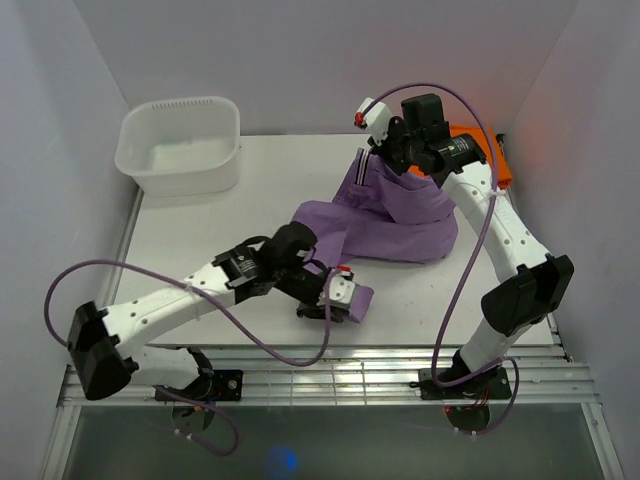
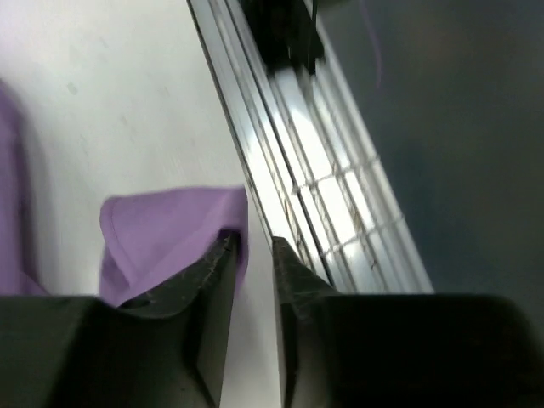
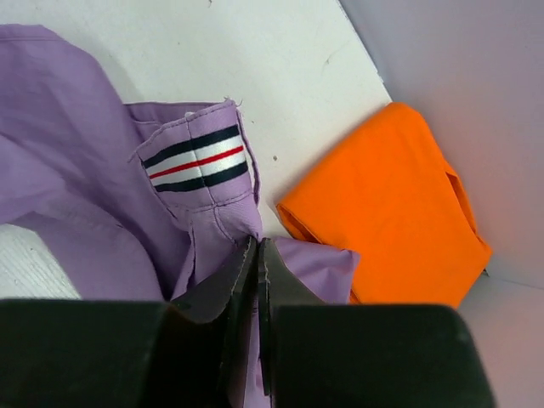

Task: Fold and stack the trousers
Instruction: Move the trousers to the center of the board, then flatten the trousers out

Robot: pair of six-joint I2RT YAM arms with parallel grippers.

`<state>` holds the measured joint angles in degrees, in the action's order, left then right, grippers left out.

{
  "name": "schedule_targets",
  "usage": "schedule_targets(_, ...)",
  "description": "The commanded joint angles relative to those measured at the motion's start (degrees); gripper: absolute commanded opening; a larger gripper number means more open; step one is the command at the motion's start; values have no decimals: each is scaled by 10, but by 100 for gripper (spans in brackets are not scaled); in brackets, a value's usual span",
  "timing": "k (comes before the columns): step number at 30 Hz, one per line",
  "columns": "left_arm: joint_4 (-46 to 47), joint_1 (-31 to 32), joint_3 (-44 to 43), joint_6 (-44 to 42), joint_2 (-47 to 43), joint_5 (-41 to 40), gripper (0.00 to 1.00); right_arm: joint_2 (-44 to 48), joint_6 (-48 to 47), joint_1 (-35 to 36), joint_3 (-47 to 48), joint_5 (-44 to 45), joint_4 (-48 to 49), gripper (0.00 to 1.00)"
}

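1. My right gripper (image 3: pixel 257 246) is pinched shut on a fold of the trousers (image 1: pixel 400 215) at the table's (image 1: pixel 200 240) far right. It holds the lilac cloth just below a sewn label (image 3: pixel 197 160) striped navy, white and red.
2. My left gripper (image 2: pixel 252 242) is raised near the table's front edge, its jaws a narrow gap apart with bare tabletop showing between them. The end of one trouser leg lies against the tip of one finger (image 2: pixel 217 272).
3. The trousers lie crumpled across the middle and right of the table. The bulk is heaped under my right wrist, and one leg trails forward and left to my left gripper.
4. A folded orange cloth (image 3: pixel 391 195) rests in the far right corner, touching the trousers' edge beside my right fingers.
5. A white plastic bin (image 1: pixel 185 180) stands at the far left corner, well apart from the cloth.
6. Metal rails (image 2: pixel 314 161) run along the table's near edge, just beside my left fingers.
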<state>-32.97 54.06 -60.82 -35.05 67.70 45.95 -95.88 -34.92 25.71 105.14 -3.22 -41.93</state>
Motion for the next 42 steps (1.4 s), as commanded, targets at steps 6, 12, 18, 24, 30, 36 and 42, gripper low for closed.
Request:
schedule_targets(6, -106, -20, -72, -34, 113, -156, 46, 62, 6, -15, -35, -21, 71, 8)
schedule_targets(12, 88, -276, -14, 145, -15, -72, 53, 128, -2, -18, -62, -49, 105, 8)
schedule_targets(18, 198, -405, -19, 296, 68, -73, 58, 192, -15, -18, -104, -69, 137, 8)
schedule_targets(24, 276, -414, -57, 395, 264, 44, 98, 213, -9, -18, -123, -66, 139, 8)
schedule_targets(30, 230, -367, -28, 259, 244, 176, 54, 201, -6, -18, -100, -38, 153, 8)
schedule_targets(36, -22, -245, 24, -52, 140, 124, 38, 178, 33, -18, -54, -42, 168, 8)
schedule_targets(42, 90, -303, 57, 26, 70, 27, 72, 196, 39, -17, -53, -69, 181, 8)
